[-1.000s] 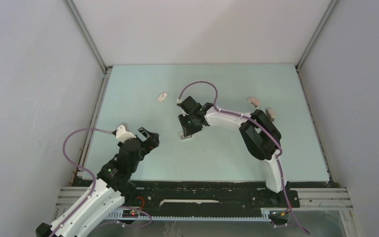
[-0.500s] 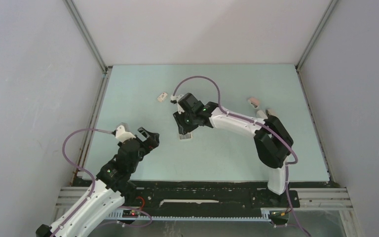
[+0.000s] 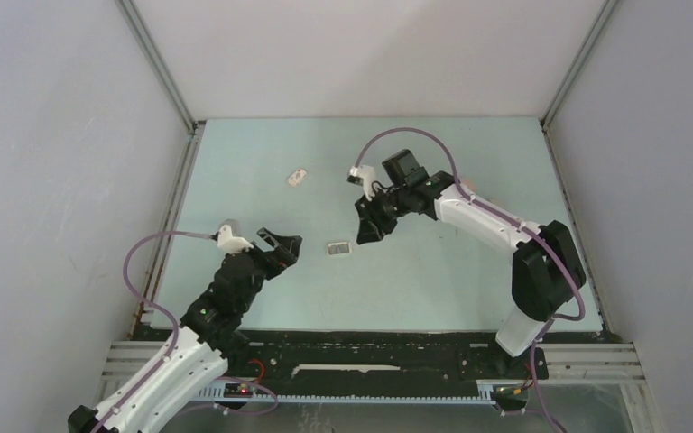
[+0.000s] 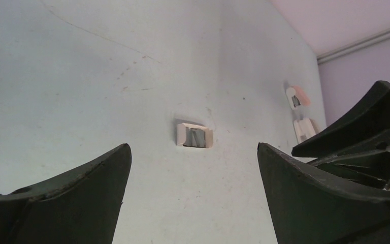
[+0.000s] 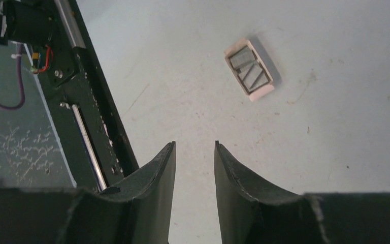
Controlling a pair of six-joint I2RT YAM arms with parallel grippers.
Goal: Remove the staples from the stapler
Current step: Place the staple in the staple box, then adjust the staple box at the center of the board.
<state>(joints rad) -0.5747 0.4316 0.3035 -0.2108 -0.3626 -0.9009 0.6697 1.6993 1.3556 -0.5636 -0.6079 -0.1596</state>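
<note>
The staples [image 5: 249,68] are a few dark grey strips lying in a small white open tray [image 3: 338,246] on the pale green table. In the left wrist view the staples [image 4: 195,137] sit straight ahead, beyond my left gripper [image 4: 193,147]. That gripper [image 3: 281,245] is wide open and empty, just left of the tray. My right gripper [image 3: 366,231] hovers just right of the tray. Its jaws [image 5: 194,145] stand a little apart with nothing between them. A small pink stapler [image 4: 297,96] and a white one [image 4: 305,129] lie further off; the right arm covers them from above.
A small white-and-red box [image 3: 298,177] lies behind the tray to the left. The black base rail [image 5: 89,127] runs along the table's near edge. Grey walls enclose the table on three sides.
My right gripper has pulled back to the right, off the tray, which now lies uncovered on the table. The left gripper has shifted slightly right, toward the tray.
</note>
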